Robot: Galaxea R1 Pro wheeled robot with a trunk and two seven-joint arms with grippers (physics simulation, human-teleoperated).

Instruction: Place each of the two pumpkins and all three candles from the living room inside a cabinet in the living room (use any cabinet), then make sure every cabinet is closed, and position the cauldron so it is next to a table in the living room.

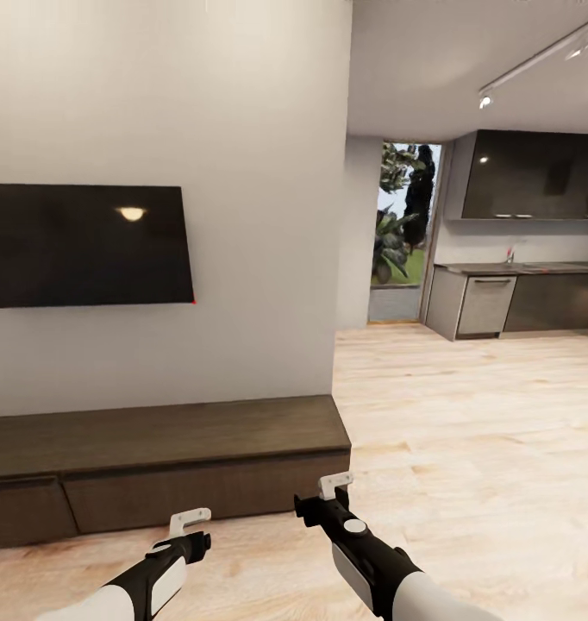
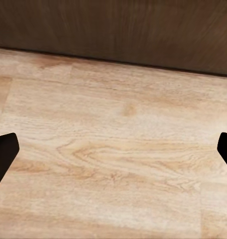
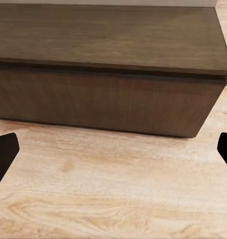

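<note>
The long low dark-brown cabinet (image 1: 182, 466) stands against the white wall under a black TV, and its drawer fronts look shut. My left gripper (image 1: 190, 520) hovers open over the wood floor just before the cabinet's front (image 2: 123, 35). My right gripper (image 1: 335, 486) is open too, near the cabinet's right end (image 3: 143, 104). Both wrist views show the black fingertips (image 2: 3, 154) (image 3: 3, 154) far apart with nothing between them. The pumpkins, candles, cauldron and coffee table are out of view.
A black TV (image 1: 83, 246) hangs above the cabinet. Light wood floor (image 1: 484, 448) runs right toward a kitchen with grey counters (image 1: 518, 297) and a glass door (image 1: 404, 233). The wall corner (image 1: 344, 259) ends just past the cabinet's right end.
</note>
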